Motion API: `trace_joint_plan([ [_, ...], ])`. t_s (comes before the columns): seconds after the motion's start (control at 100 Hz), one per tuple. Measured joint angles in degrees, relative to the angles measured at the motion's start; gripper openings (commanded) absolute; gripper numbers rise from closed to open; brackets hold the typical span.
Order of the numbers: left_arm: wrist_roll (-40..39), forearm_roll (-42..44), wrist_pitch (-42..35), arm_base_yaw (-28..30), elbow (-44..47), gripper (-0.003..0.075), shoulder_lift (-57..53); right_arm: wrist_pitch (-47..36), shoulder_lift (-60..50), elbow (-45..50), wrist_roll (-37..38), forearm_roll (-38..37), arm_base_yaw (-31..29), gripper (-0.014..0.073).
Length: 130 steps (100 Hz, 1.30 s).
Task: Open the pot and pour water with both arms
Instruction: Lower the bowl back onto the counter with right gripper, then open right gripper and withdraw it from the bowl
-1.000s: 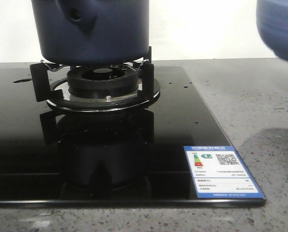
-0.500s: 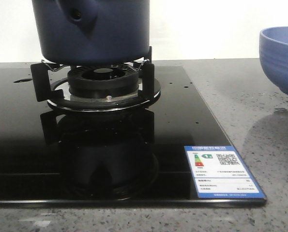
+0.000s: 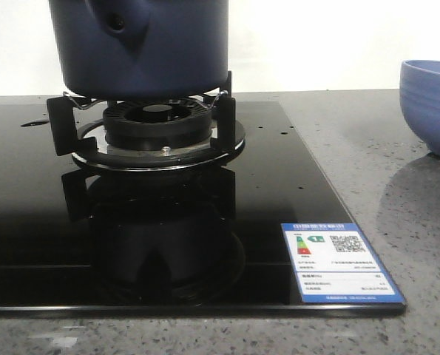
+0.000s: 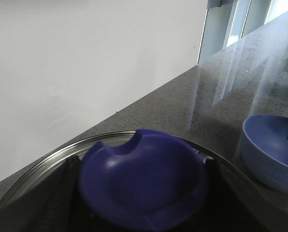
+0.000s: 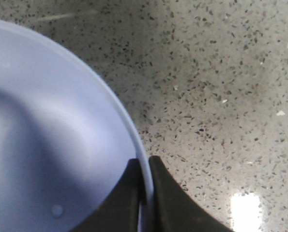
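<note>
Speckled countertop (image 5: 221, 96) beneath right fingers (image 5: 160, 193) pinching bowl (image 5: 47, 145) rim; left fingers blurred.

Bright; hob (image 3: 293, 177) glossy; lid (image 4: 144, 183) perhaps defocused.

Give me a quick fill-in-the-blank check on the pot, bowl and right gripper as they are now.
1. The navy pot sits on the gas ____.
2. The right gripper has its fingers pinching the rim of the periwinkle ____.
3. By the front view, the bowl is to the ____ of the pot.

Missing words: burner; bowl; right
</note>
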Motion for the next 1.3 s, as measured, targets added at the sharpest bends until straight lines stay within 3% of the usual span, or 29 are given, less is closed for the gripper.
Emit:
trace_joint_plan([
  [0.16,0.00,0.00,0.00,0.00,-0.09,0.0369,0.00,0.65,1.08,-1.16,0.00,-0.36,0.00,0.0420],
  [0.23,0.00,0.00,0.00,0.00,-0.09,0.0369,0.00,1.44,0.97,-2.53,0.11,-0.36,0.00,0.0484],
  [0.66,-2.24,0.53,1.20,1.85,-0.09,0.0369,-0.60,3.10,-8.35,-6.89,0.11,-0.36,0.00,0.0481],
  [1.3,-4.37,5.65,5.94,3.60,0.14,0.0373,-0.60,3.10,-8.90,-6.89,0.11,0.44,0.00,0.0481],
])
